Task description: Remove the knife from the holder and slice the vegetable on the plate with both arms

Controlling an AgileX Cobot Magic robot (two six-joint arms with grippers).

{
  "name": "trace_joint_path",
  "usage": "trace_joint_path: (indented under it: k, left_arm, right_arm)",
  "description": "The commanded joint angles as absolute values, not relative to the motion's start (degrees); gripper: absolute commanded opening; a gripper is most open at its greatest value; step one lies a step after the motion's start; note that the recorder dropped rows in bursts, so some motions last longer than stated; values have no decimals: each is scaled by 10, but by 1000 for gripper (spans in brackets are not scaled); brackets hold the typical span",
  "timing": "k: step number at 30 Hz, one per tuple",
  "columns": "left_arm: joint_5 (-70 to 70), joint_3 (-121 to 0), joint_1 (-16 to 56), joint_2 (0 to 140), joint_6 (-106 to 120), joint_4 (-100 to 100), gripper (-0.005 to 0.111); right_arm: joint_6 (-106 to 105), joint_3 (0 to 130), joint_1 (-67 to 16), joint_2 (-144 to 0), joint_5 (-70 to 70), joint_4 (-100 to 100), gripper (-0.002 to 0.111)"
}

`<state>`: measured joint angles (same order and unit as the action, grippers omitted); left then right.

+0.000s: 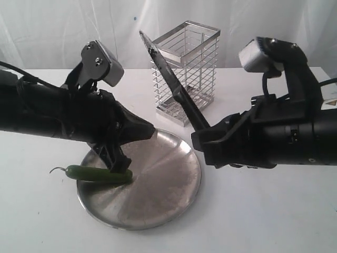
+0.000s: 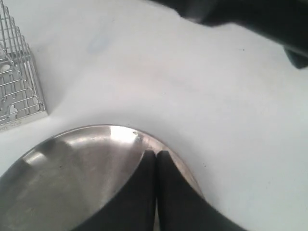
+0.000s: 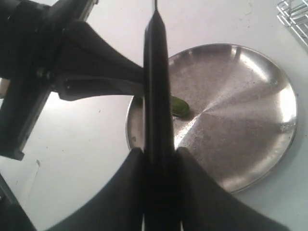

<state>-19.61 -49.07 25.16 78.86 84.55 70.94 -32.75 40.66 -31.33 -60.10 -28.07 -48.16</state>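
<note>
Table [image 1: 253, 221]: white, matte top, fills the exterior view from 3 through 6 to 9 o'clock; soft grey shadows and a few faint specks. Curtain [image 1: 47, 31]: white, translucent, hanging in vertical folds from 10 to 2 o'clock, backlit. Lighting: diffuse and even, without hard glare.

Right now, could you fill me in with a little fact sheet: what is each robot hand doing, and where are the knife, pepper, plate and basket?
left end effector: shut, pressing down on the pepper
right end effector: shut on the knife handle
knife: out of the basket, held tilted, tip up, above the table
pepper: lying across the plate's left rim, stem pointing off the plate
plate: on the white table between both arms
basket: upright behind the plate; nothing visible inside
slicing: not begun, pepper looks whole
</note>
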Motion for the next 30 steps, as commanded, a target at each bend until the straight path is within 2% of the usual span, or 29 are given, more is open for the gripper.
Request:
trace_joint_path:
  k: [1, 4, 6, 10, 14, 24, 30]
  left_arm:
    - [-195, -493, 253, 765, 830, 589, 28]
    - [-202, -493, 253, 761, 758, 450, 49]
    - [-212, -493, 253, 767, 690, 367, 56]
    - [-217, -499, 253, 803, 476, 150, 54]
    - [-287, -536, 253, 864, 345, -19, 54]
    - [-343, -628, 253, 954, 346, -44, 54]
    - [-361, -642, 253, 998, 356, -51, 54]
  right_arm:
    - [-289, 406, -316, -601, -275, -443, 0]
    - [-281, 406, -316, -601, -300, -435, 0]
    - [-281, 406, -316, -601, -316, -435, 0]
    - [-281, 406, -316, -601, -338, -435, 0]
    - [-281, 406, -316, -601, -338, -435, 0]
    - [-283, 406, -316, -601, -345, -435, 0]
    - [-283, 406, -316, -601, -346, -435, 0]
